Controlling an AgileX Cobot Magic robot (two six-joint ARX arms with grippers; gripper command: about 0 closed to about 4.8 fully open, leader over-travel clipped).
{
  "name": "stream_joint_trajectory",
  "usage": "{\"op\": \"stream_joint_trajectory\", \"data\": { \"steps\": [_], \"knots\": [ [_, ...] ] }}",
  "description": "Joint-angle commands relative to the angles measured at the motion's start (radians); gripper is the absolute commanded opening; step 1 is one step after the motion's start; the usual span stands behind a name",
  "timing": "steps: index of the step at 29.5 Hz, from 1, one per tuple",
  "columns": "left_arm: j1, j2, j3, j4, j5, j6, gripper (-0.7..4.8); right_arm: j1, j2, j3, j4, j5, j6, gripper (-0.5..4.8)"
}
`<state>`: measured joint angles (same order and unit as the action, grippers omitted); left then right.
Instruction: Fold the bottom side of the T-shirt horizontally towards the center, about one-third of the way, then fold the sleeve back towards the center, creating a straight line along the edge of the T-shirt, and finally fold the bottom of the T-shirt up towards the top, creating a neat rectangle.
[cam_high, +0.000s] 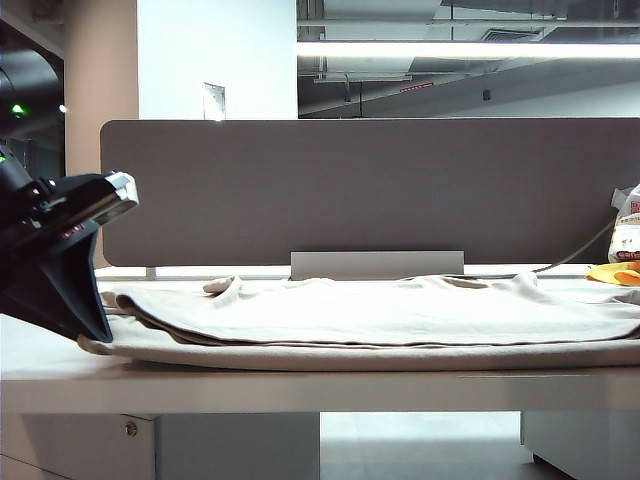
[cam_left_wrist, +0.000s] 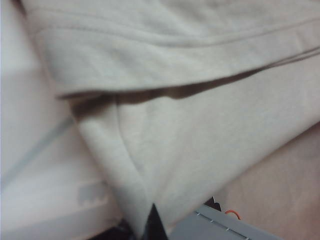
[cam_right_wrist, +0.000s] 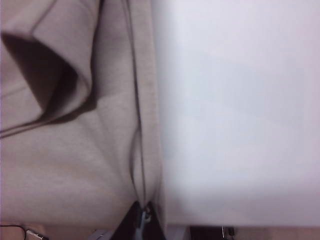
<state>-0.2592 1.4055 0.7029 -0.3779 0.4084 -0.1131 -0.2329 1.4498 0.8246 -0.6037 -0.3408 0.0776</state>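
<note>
On the white surface (cam_high: 60, 385) the T-shirt (cam_high: 400, 315) lies long-axis side to side; left gripper (cam_left_wrist: 152, 220) and right gripper (cam_right_wrist: 142, 220) fingers are both pinched onto its edge.

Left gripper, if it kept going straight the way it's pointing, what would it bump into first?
Most likely the T-shirt. The left gripper has its jaws shut with beige cloth right at the tip, possibly pinched already, so more shirt lies directly ahead. Depth is hard to judge here.
</note>
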Motion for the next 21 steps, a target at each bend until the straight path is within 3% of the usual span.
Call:
{"op": "stream_joint_trajectory", "data": {
  "steps": [1,17,19,21],
  "knots": [
    [-0.001,-0.035,-0.016,0.001,0.02,-0.013,-0.06,-0.007,-0.042,-0.04,0.0,-0.003,0.001,-0.06],
    [-0.049,-0.107,-0.09,0.027,-0.009,-0.032,0.06,-0.039,-0.146,-0.12,0.0,-0.019,0.011,0.08],
    [-0.049,-0.107,-0.09,0.034,-0.023,-0.033,1.01,-0.039,-0.146,-0.119,0.006,-0.02,0.031,1.05],
    [-0.049,-0.107,-0.09,0.038,-0.032,-0.037,2.36,-0.039,-0.146,-0.119,0.019,-0.02,0.05,2.41]
  ]
}}
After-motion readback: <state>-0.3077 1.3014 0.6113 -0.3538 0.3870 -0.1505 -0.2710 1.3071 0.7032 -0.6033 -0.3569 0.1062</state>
